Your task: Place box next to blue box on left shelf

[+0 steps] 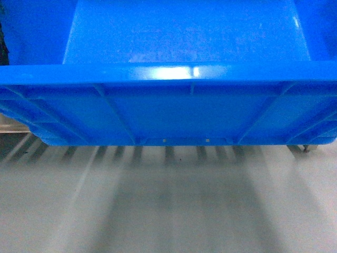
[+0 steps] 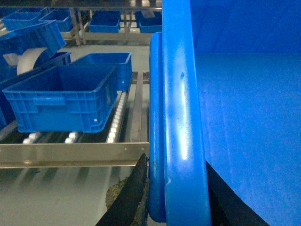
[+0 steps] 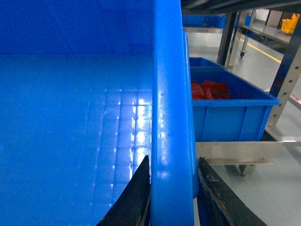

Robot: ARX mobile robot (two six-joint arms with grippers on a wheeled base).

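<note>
A large bright-blue box (image 1: pixel 174 105) fills the upper half of the head view, held off the grey floor. My left gripper (image 2: pixel 176 197) is shut on the box's left rim (image 2: pixel 181 117), one black finger (image 2: pixel 131 193) outside and one inside. On the opposite rim (image 3: pixel 167 117) my right gripper (image 3: pixel 171 193) is shut the same way. In the left wrist view the left shelf (image 2: pixel 127 113) of steel rails and white rollers lies to the left, and a blue box (image 2: pixel 66 96) stands on it. The rail lane beside that blue box, towards my held box, is bare.
A second blue crate (image 2: pixel 110 63) sits behind the first on the shelf, with more crates (image 2: pixel 106 21) on racks further back. A steel front bar (image 2: pixel 70 153) edges the shelf. To the right a blue crate with red parts (image 3: pixel 225 106) rests on another rack with castors (image 3: pixel 240 168).
</note>
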